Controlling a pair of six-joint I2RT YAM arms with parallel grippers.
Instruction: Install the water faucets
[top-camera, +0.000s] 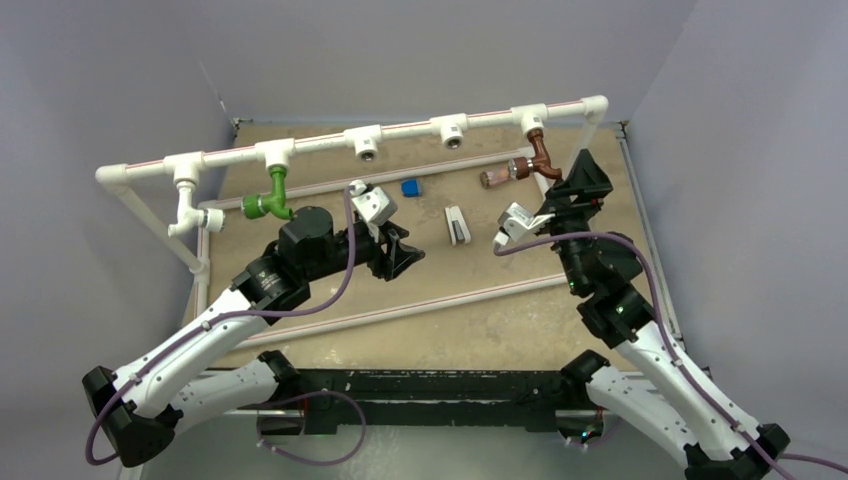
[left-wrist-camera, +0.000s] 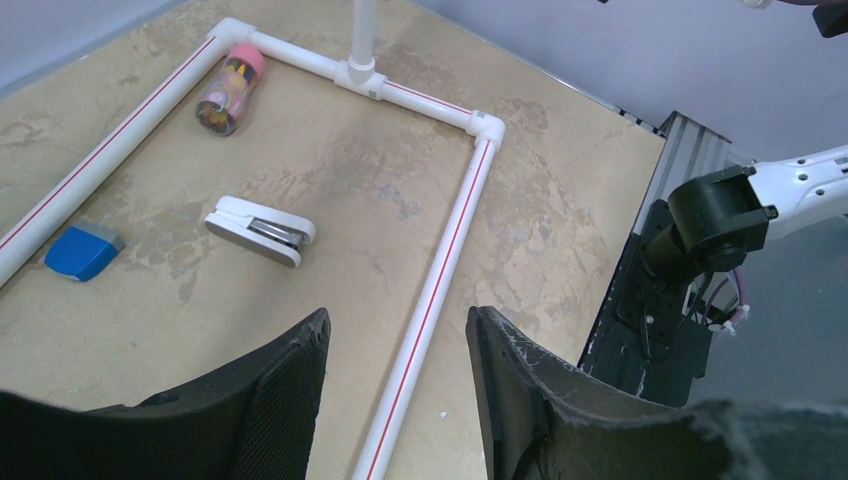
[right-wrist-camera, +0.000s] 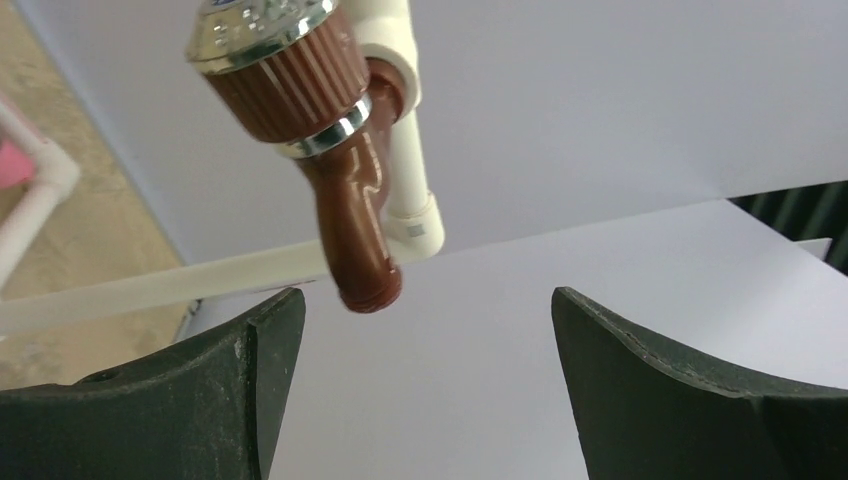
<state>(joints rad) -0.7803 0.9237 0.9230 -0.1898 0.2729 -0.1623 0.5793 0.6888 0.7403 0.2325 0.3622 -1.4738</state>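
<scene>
Reddish-brown faucet (right-wrist-camera: 352, 225) on the pipe frame (top-camera: 320, 143), right gripper (right-wrist-camera: 425, 330) spread beside it (empty), left gripper (left-wrist-camera: 397, 335) agape.

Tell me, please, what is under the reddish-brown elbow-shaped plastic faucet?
The open right gripper sits just below the reddish-brown faucet, not touching it. The table directly beneath cannot be seen.

End faucet (top-camera: 190, 212) and next faucet (top-camera: 272, 200) under rail (top-camera: 408, 131) at left, third faucet (top-camera: 541, 155) under its right, stapler (top-camera: 457, 225) on counter (top-camera: 450, 320) between

Above the right pincer (right-wrist-camera: 422, 300), the brown faucet (right-wrist-camera: 350, 215) runs off the top edge (only knob and spout show). Far ahead of the left pincer (left-wrist-camera: 398, 315), the cylinder (left-wrist-camera: 226, 88) has an unreadable label.
</scene>
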